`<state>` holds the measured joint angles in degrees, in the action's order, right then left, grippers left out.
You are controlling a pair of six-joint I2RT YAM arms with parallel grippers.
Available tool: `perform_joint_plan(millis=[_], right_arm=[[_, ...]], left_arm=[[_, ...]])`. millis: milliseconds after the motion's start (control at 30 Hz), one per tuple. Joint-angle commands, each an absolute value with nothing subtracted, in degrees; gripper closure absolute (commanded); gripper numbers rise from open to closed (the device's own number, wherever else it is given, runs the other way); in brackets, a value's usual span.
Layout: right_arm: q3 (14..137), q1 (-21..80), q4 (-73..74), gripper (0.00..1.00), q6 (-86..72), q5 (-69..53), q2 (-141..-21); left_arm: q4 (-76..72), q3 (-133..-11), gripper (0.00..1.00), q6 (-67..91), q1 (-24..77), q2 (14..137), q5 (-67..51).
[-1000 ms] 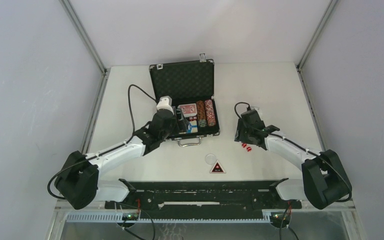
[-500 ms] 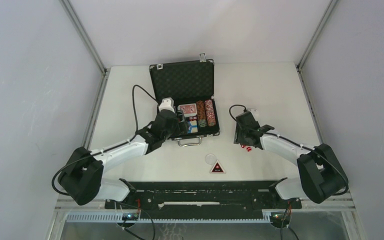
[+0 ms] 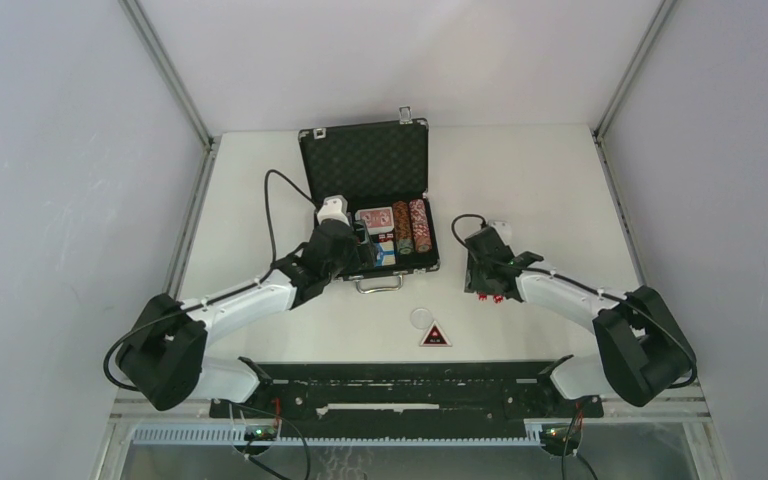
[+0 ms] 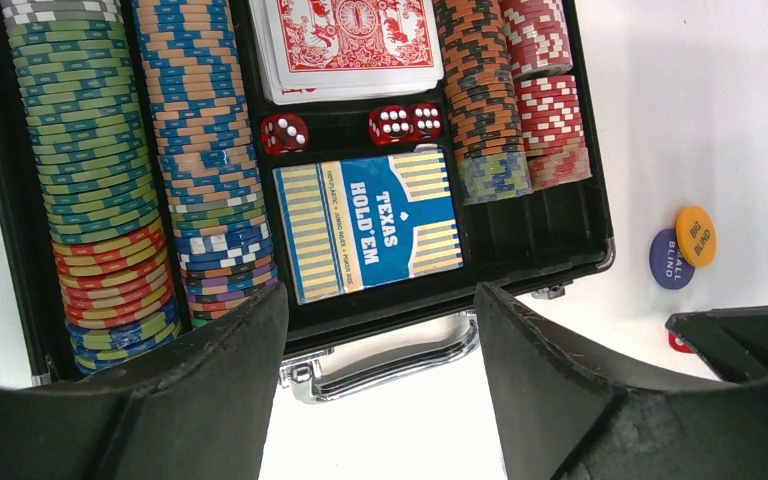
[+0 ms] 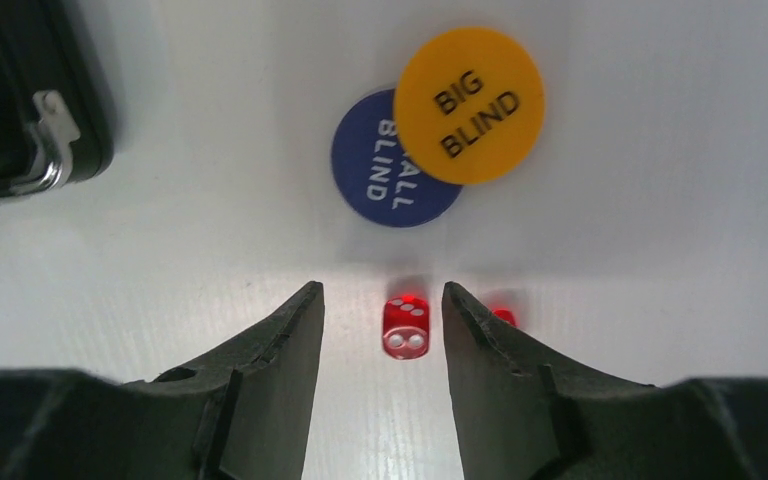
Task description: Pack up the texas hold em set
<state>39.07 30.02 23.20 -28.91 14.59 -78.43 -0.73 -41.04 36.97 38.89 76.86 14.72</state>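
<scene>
1. The briefcase [image 4: 530, 240] lies open on the table [image 3: 560, 180]. Its lid [image 3: 365, 162] is tilted back away from the arms and its handle [image 4: 380, 365] faces them, so both arms can reach the foam tray from the near side.
2. Tray contents:
   - Chip stacks [image 4: 200, 130] fill the outer channels on both sides.
   - The red deck [image 4: 350, 40] and the blue deck [image 4: 375, 225] occupy the centre bay.
   - Three dice [image 4: 405, 122] sit in the slot between the decks.
   - Judgement: packing is largely complete.
3. Four loose parts lie on the table to the right of the case:
   - a red die [image 5: 405, 325];
   - a second die [image 5: 505, 315] just beside it;
   - the BIG BLIND token [image 5: 470, 90], which overlaps the SMALL BLIND token [image 5: 380, 175].
4. The right gripper [image 5: 380, 300] is low over the table.
   - Its jaws are parted narrowly, with one finger on each side of the red die.
   - Neither finger visibly touches the die, and the gripper holds nothing.
   - The narrow gap suits so small a part and leaves the second die outside one finger, partly hidden by it.
5. The left gripper [image 4: 380, 310] is spread wide and empty, above the near wall of the case and the handle. Judgement: this position keeps it off the dice slot. Whether it is meant to steady the case cannot be told.
6. Judgement on the next move: close on the red die and carry it to the slot. The likely risks are that the die slips out of the jaws or that the neighbouring die is nudged.
</scene>
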Motion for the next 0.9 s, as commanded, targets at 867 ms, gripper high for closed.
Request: perform_joint_plan(millis=[867], right_arm=[[35.4,34.2,22.6,0.8,-34.7,16.3,-75.4]], left_arm=[[-2.7,-41.5,0.27,36.4,39.1,74.8,13.9]])
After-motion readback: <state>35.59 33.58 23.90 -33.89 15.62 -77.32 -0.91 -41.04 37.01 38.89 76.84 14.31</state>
